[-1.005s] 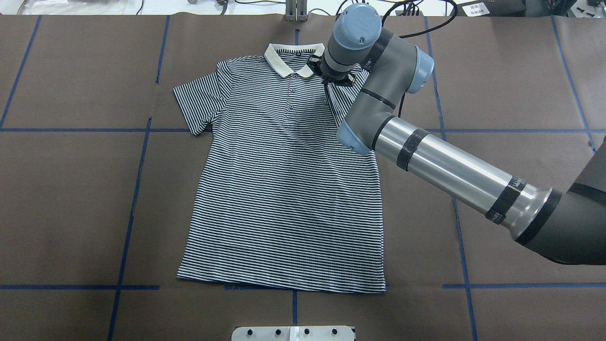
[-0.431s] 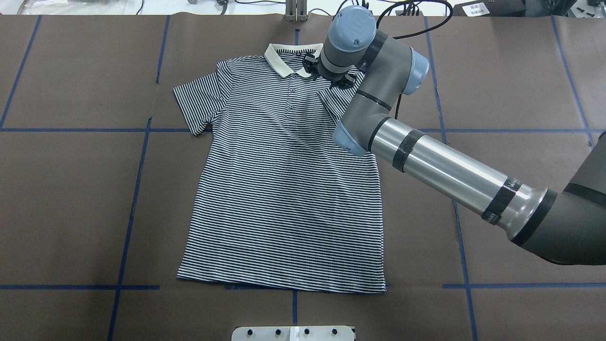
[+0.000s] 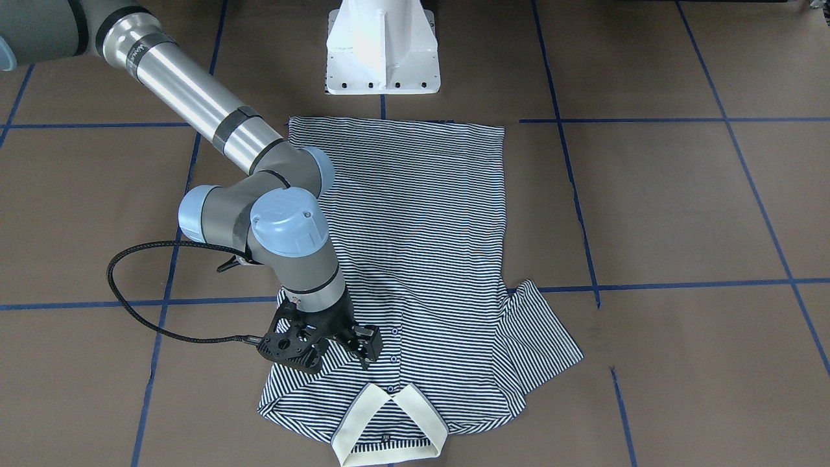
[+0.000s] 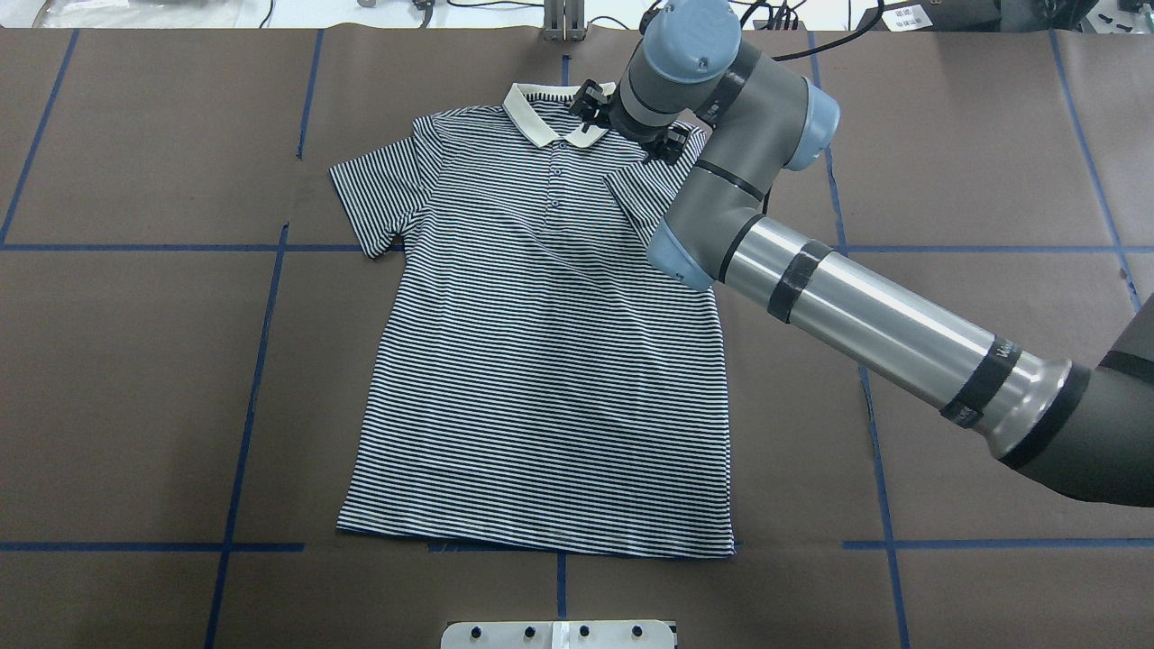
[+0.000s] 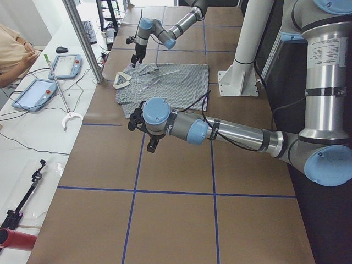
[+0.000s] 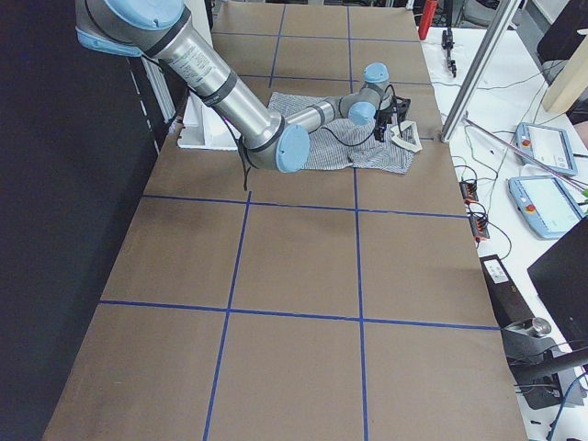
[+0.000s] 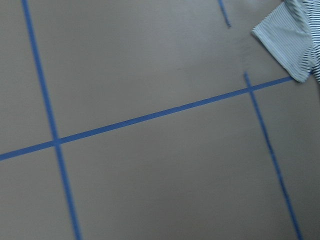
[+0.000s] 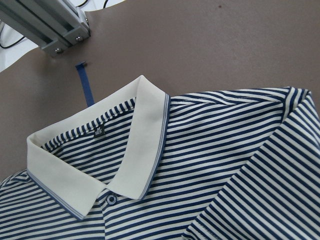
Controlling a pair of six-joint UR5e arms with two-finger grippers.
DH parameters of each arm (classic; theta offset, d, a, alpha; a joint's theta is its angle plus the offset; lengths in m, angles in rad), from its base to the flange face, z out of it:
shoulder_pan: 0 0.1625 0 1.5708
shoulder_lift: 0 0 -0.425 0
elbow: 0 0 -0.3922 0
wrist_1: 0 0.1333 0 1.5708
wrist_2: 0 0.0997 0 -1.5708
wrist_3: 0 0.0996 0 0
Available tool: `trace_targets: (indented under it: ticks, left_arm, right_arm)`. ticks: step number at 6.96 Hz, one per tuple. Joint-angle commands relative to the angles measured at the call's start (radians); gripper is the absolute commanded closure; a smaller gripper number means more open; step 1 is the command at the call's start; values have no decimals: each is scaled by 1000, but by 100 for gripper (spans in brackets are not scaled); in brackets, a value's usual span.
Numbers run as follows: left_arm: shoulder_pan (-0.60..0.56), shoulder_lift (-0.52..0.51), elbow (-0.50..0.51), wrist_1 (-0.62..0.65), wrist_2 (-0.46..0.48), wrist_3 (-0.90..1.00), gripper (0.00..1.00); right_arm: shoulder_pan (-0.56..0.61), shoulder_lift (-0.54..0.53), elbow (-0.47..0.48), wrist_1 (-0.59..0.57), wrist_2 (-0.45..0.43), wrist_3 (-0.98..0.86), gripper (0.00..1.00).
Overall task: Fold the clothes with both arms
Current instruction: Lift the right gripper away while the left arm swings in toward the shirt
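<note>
On the brown tabletop (image 4: pixel 135 361), crossed by blue tape lines, the striped polo shirt (image 4: pixel 541 388) is spread face up. Its hem is turned toward the robot's base and its collar toward the far edge.

The right arm (image 4: pixel 865 324) is stretched over the shirt's right-hand side as the overhead view shows it, with its wrist above the shoulder beside the collar. The left arm (image 5: pixel 236 132) is held well apart from the shirt, and its wrist camera shows only bare tabletop and one sleeve corner.

The right jaws are seen spread wide and gripping nothing, a little above the fabric. The left jaws are also open.

One sleeve (image 4: pixel 645 194) is folded inward across the chest, while the other sleeve (image 4: pixel 379 194) lies flat and outspread. The cream collar (image 8: pixel 75 165) is laid open, with a button (image 8: pixel 111 199) just below it.

Trouble is judged most likely at the folded sleeve, which is pinned by nothing. If the right jaws are lowered and shut on the wrong layer, or on the collar, the fold could be dragged open. If one shoulder is lifted while the left arm is away, the shirt could be pulled askew. The slight ripples in the chest could also be creased into any later fold.
</note>
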Motion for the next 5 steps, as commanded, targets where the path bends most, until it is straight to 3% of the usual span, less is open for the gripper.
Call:
trace_targets:
  ticks: [1, 3, 4, 5]
  left_arm:
    - [188, -180, 62, -182, 57, -443, 0]
    - [430, -398, 172, -184, 325, -764, 4]
    - [496, -495, 281, -187, 467, -845, 4]
    - [514, -557, 386, -217, 532, -852, 7]
  right_arm:
    - [92, -129, 159, -5, 169, -12, 0]
    - [165, -243, 235, 16, 236, -95, 0]
    - [186, -251, 235, 19, 257, -128, 0]
    - [189, -269, 252, 22, 262, -131, 0]
